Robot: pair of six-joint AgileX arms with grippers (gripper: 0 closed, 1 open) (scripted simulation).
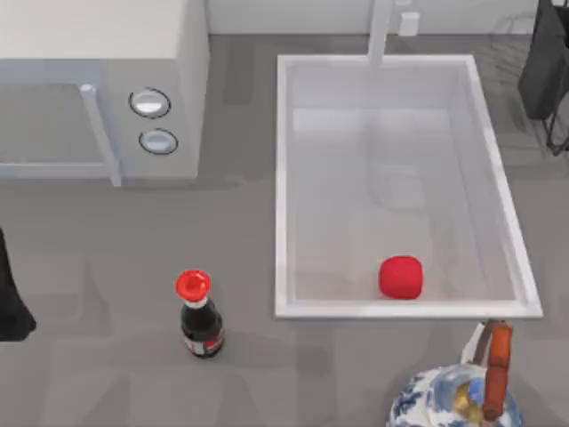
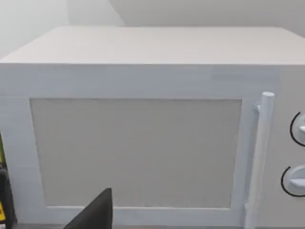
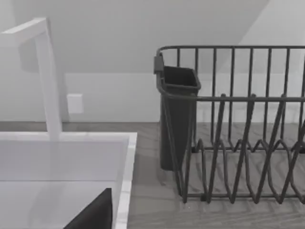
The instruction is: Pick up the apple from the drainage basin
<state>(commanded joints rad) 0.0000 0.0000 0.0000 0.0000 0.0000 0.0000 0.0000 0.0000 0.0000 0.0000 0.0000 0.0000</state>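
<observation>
Apple (image 1: 401, 277): it is sitting inside the basin (image 1: 286, 178), on the floor of the tub, close to the near wall and a bit toward the right side. Nothing is touching it.

Basin: it is sitting on the right half of the desk (image 1: 107, 356). A white tap (image 1: 380, 31) is standing at its far rim.

Right arm: it is not showing in the top view. Its wrist view is looking over the far right corner of the basin (image 3: 125, 162) toward a dark rack (image 3: 233, 124).

Left arm: a dark piece of it (image 1: 11, 298) is waiting at the left edge of the desk. Its camera is facing the microwave (image 2: 138, 143).

Which arm is nearer: I think the right one. The bottle (image 1: 199, 318) and a wide bit of desk are lying between the left arm and the basin.

Which way to go: from the right arm, the apple is lying toward the near side of the desk and a little to the left, down in the tub. The arm would need to cross over the rim and come down from above.

Apple shape: it is round and a bit blocky, with no long side, so any turn of the tool should do.

Tools: I cannot tell if either one is open or closed.

Also nearby: a blue and white teapot (image 1: 440, 400) is standing just in front of the basin.
</observation>
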